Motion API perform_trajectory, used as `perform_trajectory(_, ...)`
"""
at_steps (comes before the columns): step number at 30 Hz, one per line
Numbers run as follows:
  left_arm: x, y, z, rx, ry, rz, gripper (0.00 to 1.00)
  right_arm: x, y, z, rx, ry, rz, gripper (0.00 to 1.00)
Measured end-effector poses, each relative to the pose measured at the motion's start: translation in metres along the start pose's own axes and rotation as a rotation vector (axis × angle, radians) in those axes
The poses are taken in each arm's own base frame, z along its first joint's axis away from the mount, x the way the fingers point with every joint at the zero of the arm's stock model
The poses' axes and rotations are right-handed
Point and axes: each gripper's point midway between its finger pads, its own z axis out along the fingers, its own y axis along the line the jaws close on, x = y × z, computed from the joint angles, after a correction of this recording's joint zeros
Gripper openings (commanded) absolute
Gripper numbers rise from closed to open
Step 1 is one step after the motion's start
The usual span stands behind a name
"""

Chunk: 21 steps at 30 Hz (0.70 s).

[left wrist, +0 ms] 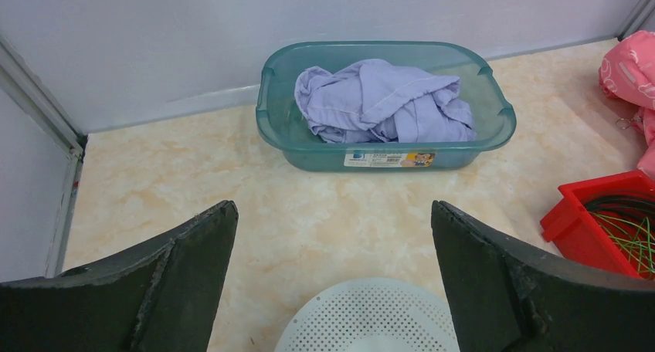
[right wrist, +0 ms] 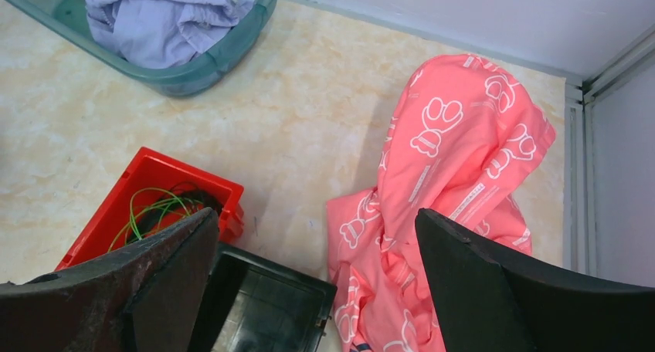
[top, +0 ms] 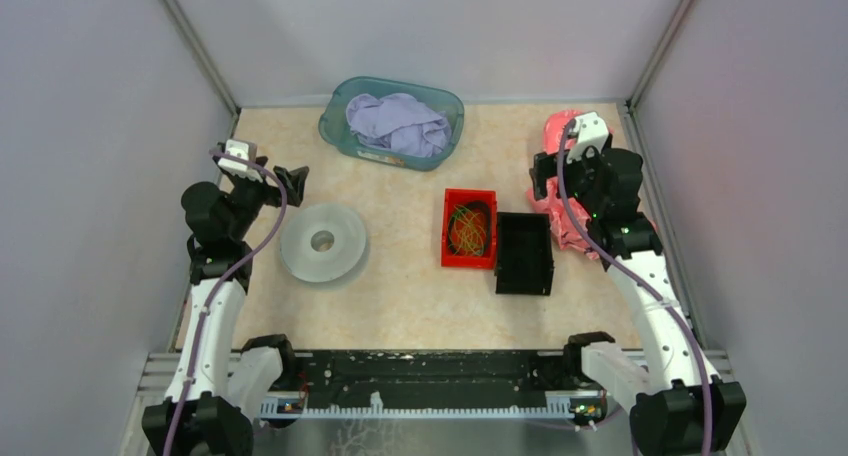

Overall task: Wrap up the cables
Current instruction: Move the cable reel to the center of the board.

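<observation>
The tangle of thin yellow, green and orange cables (top: 468, 232) lies in a small red plastic bin (top: 468, 263) mid-table — well apart from the left gripper (left wrist: 332, 205), nearer the right gripper (right wrist: 315, 211). Both gape wide, holding nothing. A teal plastic tub (top: 332, 126) holds crumpled lilac cloth (top: 398, 123).

Label (left wrist: 388, 159) on teal tub (left wrist: 309, 153); print too small to read
</observation>
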Motion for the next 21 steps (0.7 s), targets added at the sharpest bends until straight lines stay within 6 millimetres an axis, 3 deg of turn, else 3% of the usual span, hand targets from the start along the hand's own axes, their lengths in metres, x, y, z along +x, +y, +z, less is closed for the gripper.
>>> perform_trajectory(21, 0.0022, -0.0093, -0.0013, 0.057, 0.005, 0.015, 1.00, -0.0063, -0.0018, -0.0019, 0.010, -0.039, -0.009, 0.99)
